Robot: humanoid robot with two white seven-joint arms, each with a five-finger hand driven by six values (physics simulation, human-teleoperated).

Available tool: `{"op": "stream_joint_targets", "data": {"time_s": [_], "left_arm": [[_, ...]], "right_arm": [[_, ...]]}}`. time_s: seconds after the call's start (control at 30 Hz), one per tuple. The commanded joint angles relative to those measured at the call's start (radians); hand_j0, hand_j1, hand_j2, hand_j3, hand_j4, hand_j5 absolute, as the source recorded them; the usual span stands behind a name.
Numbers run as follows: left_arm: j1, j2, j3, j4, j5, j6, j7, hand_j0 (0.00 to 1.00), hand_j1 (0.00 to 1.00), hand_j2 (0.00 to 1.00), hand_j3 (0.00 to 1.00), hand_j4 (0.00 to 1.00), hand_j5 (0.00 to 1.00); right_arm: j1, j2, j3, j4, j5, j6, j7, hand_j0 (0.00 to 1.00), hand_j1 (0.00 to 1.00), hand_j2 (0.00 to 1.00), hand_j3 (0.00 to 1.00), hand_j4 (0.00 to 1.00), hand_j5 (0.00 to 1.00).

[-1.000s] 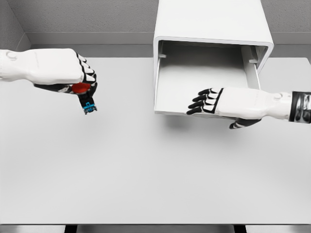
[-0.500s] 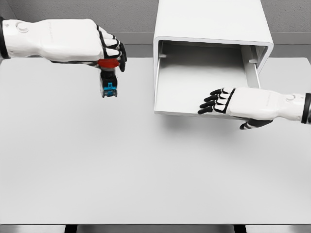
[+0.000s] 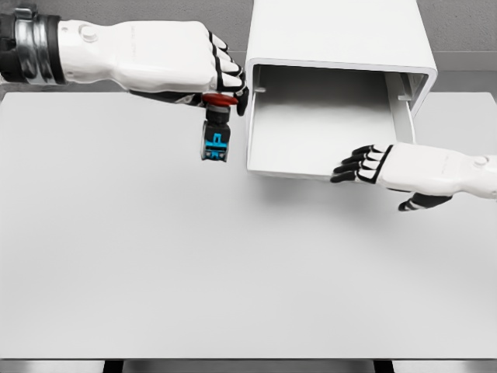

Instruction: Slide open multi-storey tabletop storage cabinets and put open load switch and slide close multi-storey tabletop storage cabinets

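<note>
One load switch (image 3: 215, 138), red cap up, blue base down, hangs upper centre-left of frame, just beside the open drawer (image 3: 326, 124). Left hand (image 3: 194, 66) curled tight around its cap. One white cabinet (image 3: 340, 35), upper right. Right hand (image 3: 388, 165), fingers extended and relaxed, holds nothing, at the drawer's front right corner. One table (image 3: 155, 272).

Matt white cabinet (image 3: 342, 35) and table (image 3: 155, 264); glossy red-capped, blue-black plastic-looking switch (image 3: 216, 140) under left hand (image 3: 186, 66).

Both arms are smooth white shells; each hand (image 3: 182, 66) (image 3: 388, 165) has black-jointed fingers, and a metallic banded cuff sits behind the left one.
</note>
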Motion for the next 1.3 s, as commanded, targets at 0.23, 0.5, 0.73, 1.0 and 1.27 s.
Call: {"op": "stream_joint_targets", "data": {"time_s": [0.23, 0.5, 0.73, 1.0, 1.27], "left_arm": [[-0.002, -0.019, 0.001, 0.008, 0.003, 0.003, 0.001, 0.35, 0.35, 0.35, 0.35, 0.35, 0.35], [-0.005, -0.114, 0.001, 0.091, -0.012, 0.003, 0.001, 0.35, 0.35, 0.35, 0.35, 0.35, 0.35], [-0.017, -0.196, 0.001, 0.186, -0.040, 0.003, 0.001, 0.35, 0.35, 0.35, 0.35, 0.35, 0.35], [-0.018, -0.309, -0.001, 0.240, -0.100, 0.003, 0.001, 0.35, 0.35, 0.35, 0.35, 0.35, 0.35], [-0.037, -0.355, -0.001, 0.260, -0.216, 0.003, 0.001, 0.35, 0.35, 0.35, 0.35, 0.35, 0.35]], "right_arm": [[0.025, -0.019, -0.065, 0.001, -0.005, 0.001, 0.001, 1.00, 1.00, 1.00, 1.00, 1.00, 1.00], [0.049, -0.020, -0.174, 0.001, -0.048, 0.001, 0.001, 1.00, 1.00, 1.00, 1.00, 1.00, 1.00], [0.095, -0.057, -0.277, 0.001, -0.129, 0.001, 0.001, 1.00, 1.00, 1.00, 1.00, 1.00, 1.00], [0.196, -0.078, -0.442, 0.001, -0.164, 0.001, 0.001, 1.00, 1.00, 1.00, 1.00, 1.00, 1.00], [0.256, -0.091, -0.455, 0.019, -0.166, 0.001, 0.001, 1.00, 1.00, 1.00, 1.00, 1.00, 1.00]]}}
